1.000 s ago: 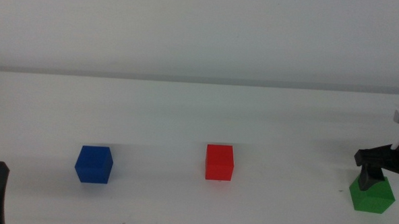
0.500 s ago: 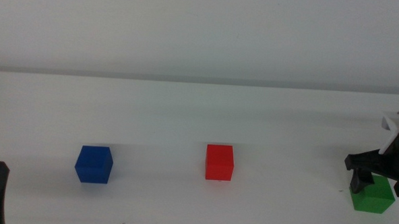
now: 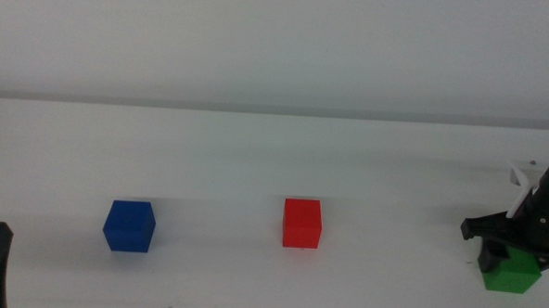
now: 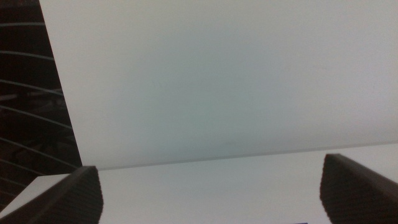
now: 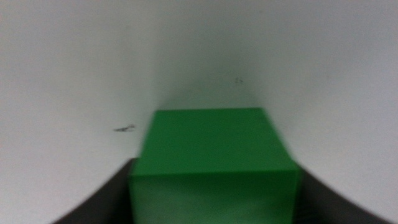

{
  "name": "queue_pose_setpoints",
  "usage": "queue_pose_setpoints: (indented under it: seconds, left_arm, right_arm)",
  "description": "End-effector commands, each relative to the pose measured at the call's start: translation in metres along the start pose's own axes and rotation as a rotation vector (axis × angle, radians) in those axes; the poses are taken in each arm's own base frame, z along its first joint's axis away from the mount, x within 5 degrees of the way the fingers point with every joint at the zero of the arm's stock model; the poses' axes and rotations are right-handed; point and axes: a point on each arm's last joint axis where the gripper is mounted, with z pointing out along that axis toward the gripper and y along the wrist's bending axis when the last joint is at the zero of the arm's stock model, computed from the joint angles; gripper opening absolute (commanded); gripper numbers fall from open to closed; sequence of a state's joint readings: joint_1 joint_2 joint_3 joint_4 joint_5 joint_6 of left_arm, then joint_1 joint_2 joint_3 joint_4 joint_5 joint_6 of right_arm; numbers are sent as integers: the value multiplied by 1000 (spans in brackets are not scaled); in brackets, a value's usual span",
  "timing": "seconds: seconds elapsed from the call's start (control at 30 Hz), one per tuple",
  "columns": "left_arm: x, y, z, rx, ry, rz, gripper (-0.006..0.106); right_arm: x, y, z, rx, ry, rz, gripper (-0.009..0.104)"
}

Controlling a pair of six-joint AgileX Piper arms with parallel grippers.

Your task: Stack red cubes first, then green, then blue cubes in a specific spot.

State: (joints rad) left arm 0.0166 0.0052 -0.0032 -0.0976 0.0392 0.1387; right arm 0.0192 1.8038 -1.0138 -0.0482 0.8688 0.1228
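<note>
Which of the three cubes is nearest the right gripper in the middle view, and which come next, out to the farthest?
1. Green cube, at the right gripper, far right between its jaws.
2. Red cube, mid-table.
3. Blue cube, on the left, farthest.

1. A smooth white tabletop (image 3: pixel 256 162) fills the near and middle scene.
2. A plain pale wall (image 3: pixel 279 43) rises along its far edge.
3. Soft, even light falls throughout.
4. A dark sliver shows at far left.
</note>
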Motion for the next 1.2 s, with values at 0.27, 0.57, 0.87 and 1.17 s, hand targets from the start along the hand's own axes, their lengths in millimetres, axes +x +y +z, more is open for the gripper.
queue_pose_setpoints:
  seconds: [0.27,0.57,0.87,1.17]
  left_arm:
    - [11,0,-2,-4,-7,-13,94]
    - [11,0,-2,-4,-7,-13,94]
    - [11,0,-2,-4,-7,-13,94]
    - [11,0,-2,-4,-7,-13,94]
  right_arm:
    - [-10,63,-86,46,-131,41,15]
    - [-31,188,-120,-25,-197,-28,15]
    - [-25,250,-102,-32,-198,-136,15]
    - [-12,268,-92,-7,-182,-127,15]
